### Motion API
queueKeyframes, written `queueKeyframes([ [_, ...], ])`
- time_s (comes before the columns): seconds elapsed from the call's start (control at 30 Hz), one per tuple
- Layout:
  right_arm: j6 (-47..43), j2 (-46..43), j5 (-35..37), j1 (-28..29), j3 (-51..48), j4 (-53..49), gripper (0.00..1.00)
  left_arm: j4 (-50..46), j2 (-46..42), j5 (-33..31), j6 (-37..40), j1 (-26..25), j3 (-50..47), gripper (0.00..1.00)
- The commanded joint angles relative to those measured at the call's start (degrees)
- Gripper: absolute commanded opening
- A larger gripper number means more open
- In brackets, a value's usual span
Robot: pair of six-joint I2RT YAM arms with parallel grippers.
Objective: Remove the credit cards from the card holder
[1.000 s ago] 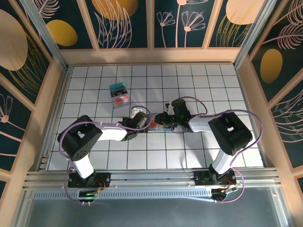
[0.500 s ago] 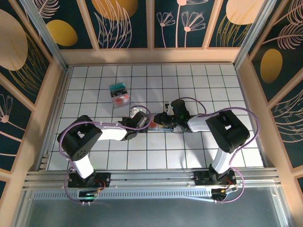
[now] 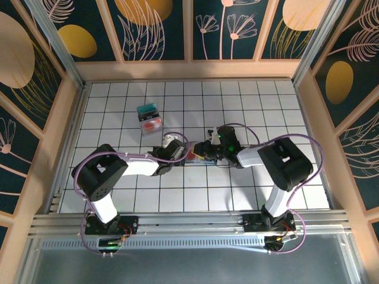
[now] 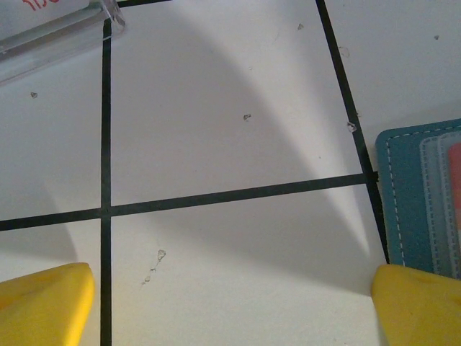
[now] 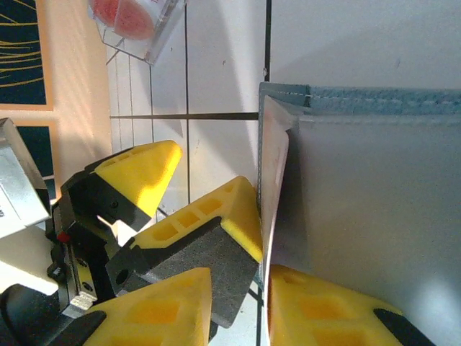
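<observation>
Work looks to be at the pull-out step. One card holder (image 5: 374, 180) lies mid-table between two grippers. The left gripper (image 4: 230, 306) is wide open, just left of it. The right gripper (image 5: 263, 299) is narrow around the holder's thin pale edge; I cannot tell if it grips. One pink card (image 4: 455, 202) peeks out. Next, I think, comes a firm pinch and a slow slide. One clear box (image 3: 149, 120) sits far left.

Nose to nose: left pincer (image 4: 234, 306) (jaws wide), right pincer (image 5: 240, 310) narrow-set
</observation>
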Motion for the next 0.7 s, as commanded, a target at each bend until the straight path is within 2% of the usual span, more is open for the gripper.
queueKeyframes([
  [0.0,0.7,-2.8,-3.6,-0.2,-0.6,4.9,0.25,-3.3,1.8,1.5,-0.3,-0.6,0.5,0.99],
  [0.67,-0.5,-4.7,-2.2,-3.0,-2.5,1.9,0.21,-3.9,2.4,1.1,-0.3,-0.6,1.0,0.99],
])
